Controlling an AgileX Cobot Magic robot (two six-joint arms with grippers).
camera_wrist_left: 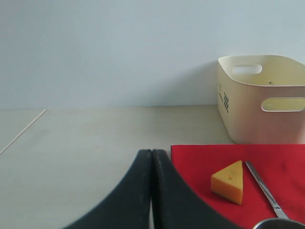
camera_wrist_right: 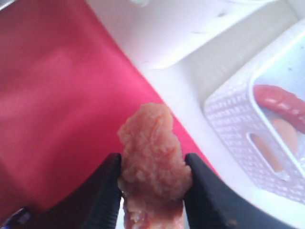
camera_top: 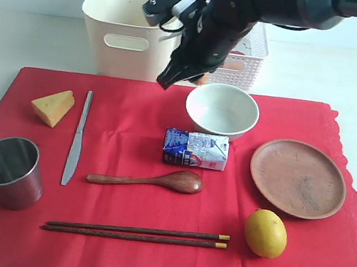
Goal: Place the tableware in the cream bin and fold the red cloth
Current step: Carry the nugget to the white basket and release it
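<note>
Right hand: your right hand (camera_wrist_right: 152, 164) is clamped narrow on a pinkish lump of food (camera_wrist_right: 150, 136), not on tableware. It hangs over the back edge of the red cloth (camera_top: 136, 104).
Key relation: the hand sits between two containers. In the exterior view the white basket (camera_top: 249, 67) is just beside it to the right and the cream bin (camera_top: 122, 41) to the left. I judge the lump belongs in the basket, so steer right, away from the bin.
Left hand: your left hand (camera_wrist_left: 152, 155) is pressed closed on nothing. It is held back, out of the exterior view, well short of the cloth corner by the cheese (camera_top: 53, 107).
Cream bin: upright on the bench behind the cloth. What shows of its inside is empty.
Basket: it holds a sausage (camera_wrist_right: 281, 105) and something pale that I cannot name.
Tableware: all six pieces lie on the cloth.
Bowl: the bowl (camera_top: 222, 110) is nearest, just in front of the right hand.
Plate: the plate (camera_top: 297, 178) is on the right arm's side.
Cup: the cup (camera_top: 9, 171) stands front left.
Knife: the knife (camera_top: 77, 137) runs front to back beside the cheese, nearer your left hand.
Spoon: the spoon (camera_top: 148, 179) lies crosswise.
Chopsticks: the chopsticks (camera_top: 137, 233) lie crosswise near the front edge, gold tips to the right.
Other food: the milk carton (camera_top: 195, 149) is between bowl and spoon. The lemon (camera_top: 265, 233) is in front of the plate.
Progress: as I judge it, no tableware is binned and the cloth is flat, not yet folded.
</note>
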